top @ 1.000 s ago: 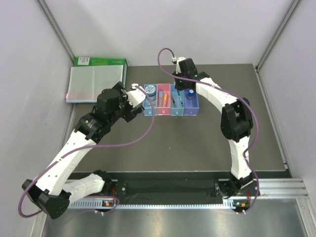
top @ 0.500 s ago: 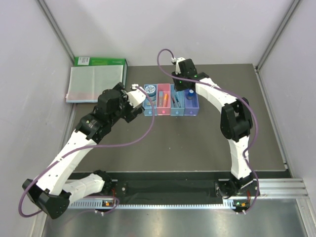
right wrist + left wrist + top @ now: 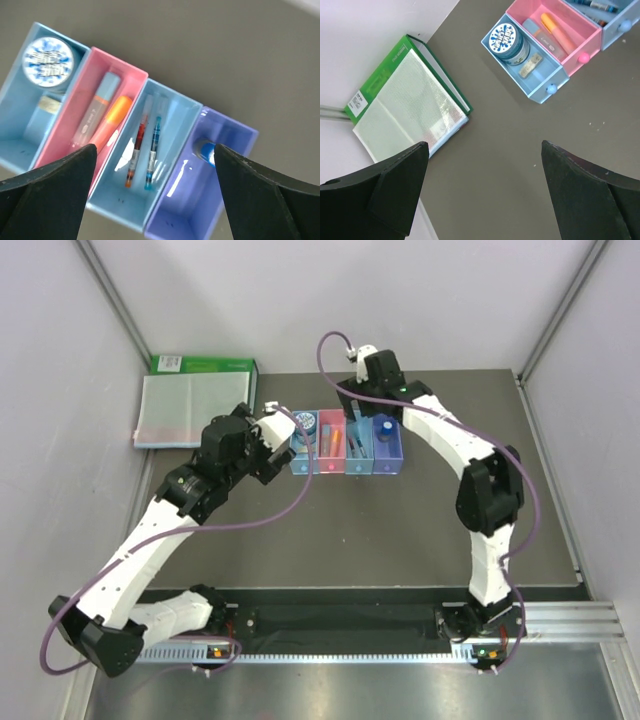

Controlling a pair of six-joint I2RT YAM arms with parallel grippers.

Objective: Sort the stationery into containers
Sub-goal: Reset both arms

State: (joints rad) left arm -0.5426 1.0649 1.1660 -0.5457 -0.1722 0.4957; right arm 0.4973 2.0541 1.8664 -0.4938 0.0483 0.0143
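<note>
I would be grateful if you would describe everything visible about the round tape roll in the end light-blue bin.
The round grey-teal tape roll is a squat cylinder lying flat, its white top face printed with blue splashes and lettering too small to read. It sits at one end of the translucent light-blue plastic end bin, taking up most of its width. A small beige eraser lies beside it in the same bin; whether they touch is unclear.

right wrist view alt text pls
Four joined bins from above hold, left to right, tape roll and eraser, marker and highlighter, two pens, and a bottle. Open black fingers frame the bottom corners.
</note>
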